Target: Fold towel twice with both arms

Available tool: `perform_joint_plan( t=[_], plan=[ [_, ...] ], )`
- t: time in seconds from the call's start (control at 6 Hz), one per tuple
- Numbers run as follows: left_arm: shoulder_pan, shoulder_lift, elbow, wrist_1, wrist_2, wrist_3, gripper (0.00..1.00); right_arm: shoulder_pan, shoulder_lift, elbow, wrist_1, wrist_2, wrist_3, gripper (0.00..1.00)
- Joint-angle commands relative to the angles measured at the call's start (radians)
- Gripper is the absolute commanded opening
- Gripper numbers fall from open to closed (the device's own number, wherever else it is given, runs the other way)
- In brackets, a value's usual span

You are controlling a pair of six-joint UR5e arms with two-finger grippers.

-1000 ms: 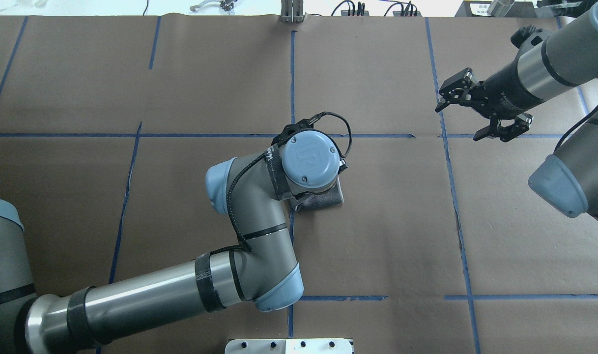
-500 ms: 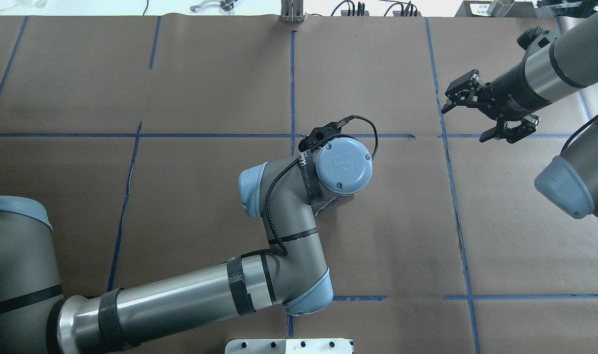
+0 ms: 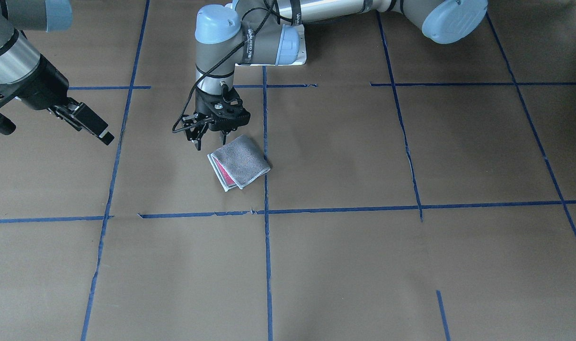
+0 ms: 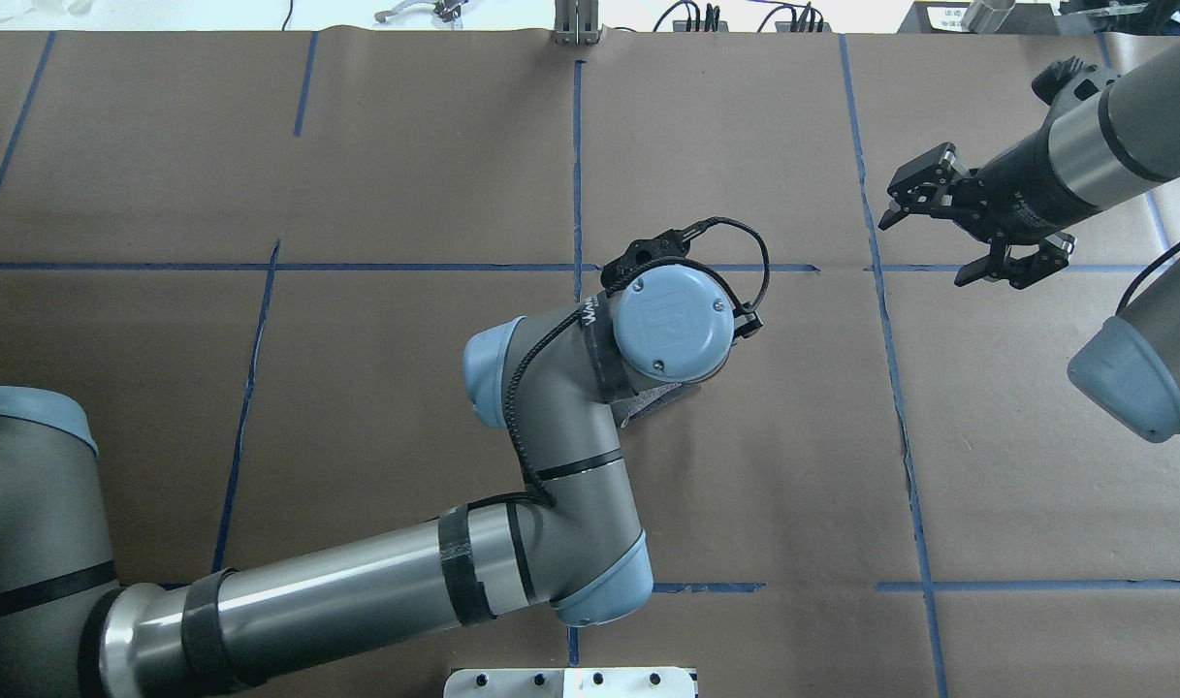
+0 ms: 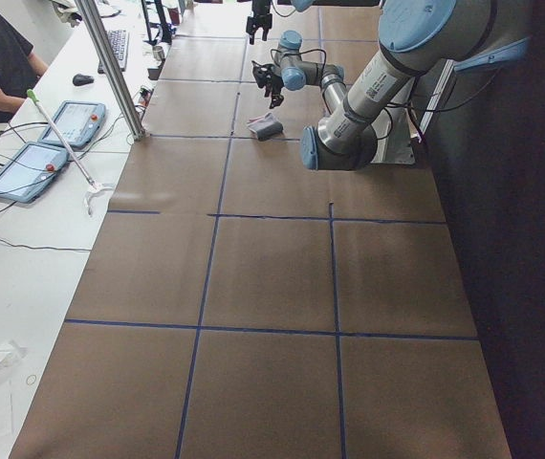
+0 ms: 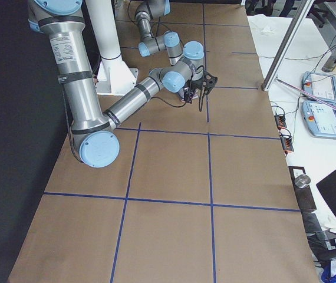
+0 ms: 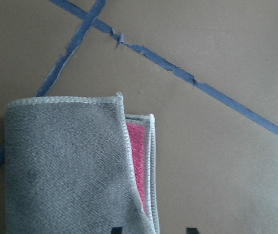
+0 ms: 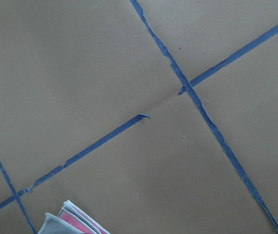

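The towel [image 3: 239, 166] lies folded on the brown paper near the table's middle, grey face up, with a pink strip and pale edging showing along one side. It fills the lower left of the left wrist view [image 7: 70, 170]. In the overhead view only a grey corner of it [image 4: 653, 402] shows under the left wrist. My left gripper [image 3: 208, 139] is open and empty, hovering just beside the towel's edge on the robot's side. My right gripper [image 4: 929, 247] is open and empty, high above the table, far off to the right. The towel's corner shows at the bottom of the right wrist view [image 8: 73, 222].
Blue tape lines [image 4: 577, 165] divide the brown paper into squares. The white base plate [image 4: 570, 682] is at the near edge. A metal post [image 4: 577, 24] and cables stand at the far edge. An operator [image 5: 0, 62] and tablets [image 5: 24, 167] are beyond it.
My left wrist has moved to the right and a little toward the robot, turning as it went. My right gripper has drawn back slightly to the right. The towel has stayed on the table.
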Motion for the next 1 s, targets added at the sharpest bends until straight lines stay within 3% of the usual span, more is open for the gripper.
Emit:
perform_joint_plan(
  t=[0.0,0.17,0.5,0.83],
  plan=[
    [-0.021,0.13,-0.214,-0.024,-0.008,0.007,1.0,0.0,-0.017,0.009,0.003,0.001,0.0,1.0],
    [-0.066,0.207,-0.265,-0.018,-0.059,0.043,1.0,0.011,-0.023,0.006,0.001,-0.001,-0.028,1.0],
    [-0.232,0.387,-0.383,0.032,-0.291,0.318,1.0,0.053,-0.066,0.0,-0.009,0.002,-0.23,1.0],
    [-0.361,0.625,-0.499,0.032,-0.401,0.636,1.0,0.095,-0.147,-0.012,-0.025,0.005,-0.482,1.0]
  ],
)
